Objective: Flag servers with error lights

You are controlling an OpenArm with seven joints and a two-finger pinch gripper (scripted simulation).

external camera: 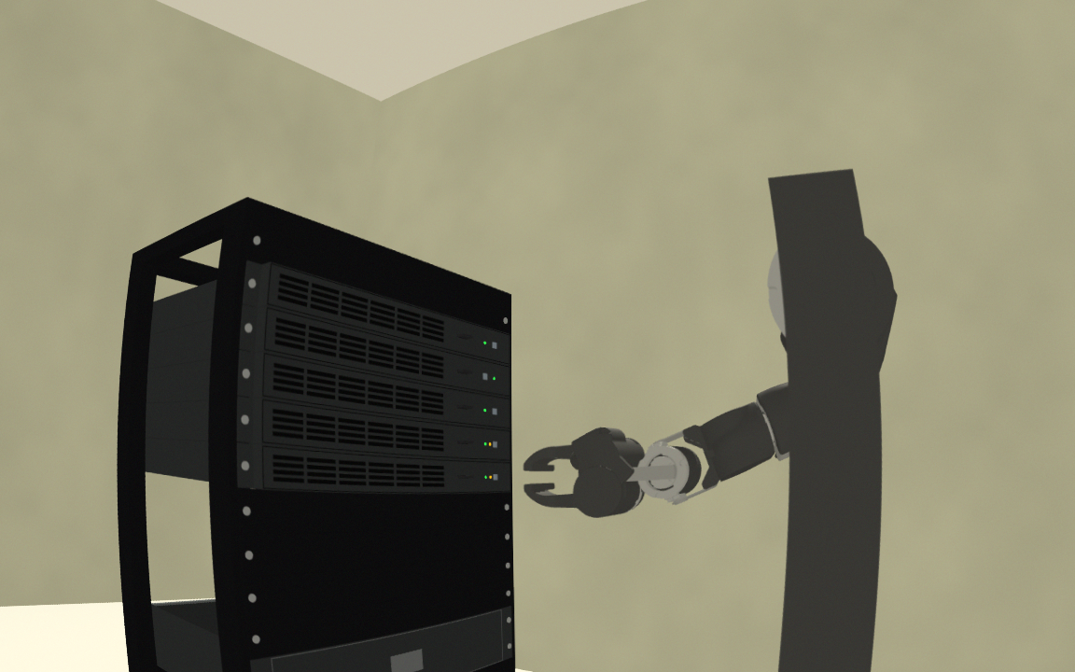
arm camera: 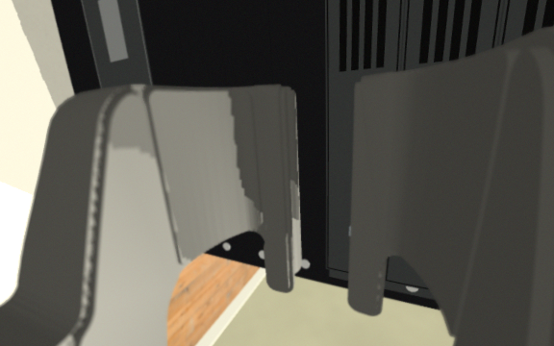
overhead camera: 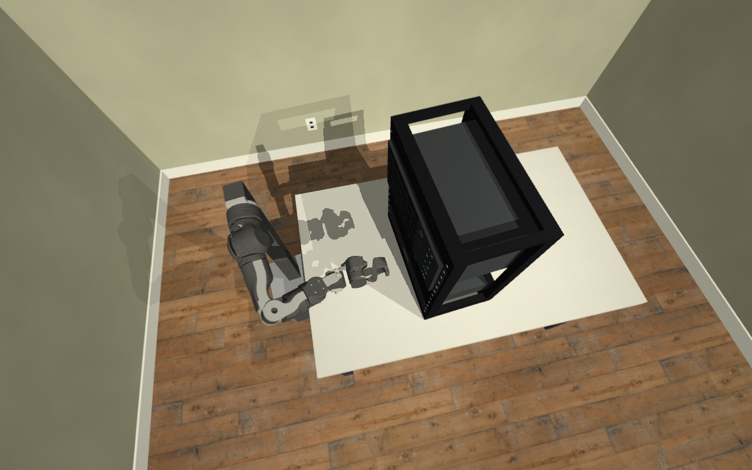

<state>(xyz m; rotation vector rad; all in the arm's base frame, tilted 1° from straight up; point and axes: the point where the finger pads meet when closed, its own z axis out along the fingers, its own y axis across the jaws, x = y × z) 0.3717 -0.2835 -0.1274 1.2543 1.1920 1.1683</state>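
Lining up my gripper point(external camera: 535, 480), fingers nearly together and pinching nothing, just beside the rack point(external camera: 230, 518); I'd press the bottom server point(external camera: 374, 471)'s locate button gently, squarely.

Your arm point(overhead camera: 257, 274) is built of rounded dark grey segments with lighter grey panels and a pale disc at the elbow joint point(overhead camera: 271, 311). A silver ring point(external camera: 663, 472) marks the wrist. The gripper point(external camera: 535, 480) is charcoal, with two curved, ridged fingers of matte grey.
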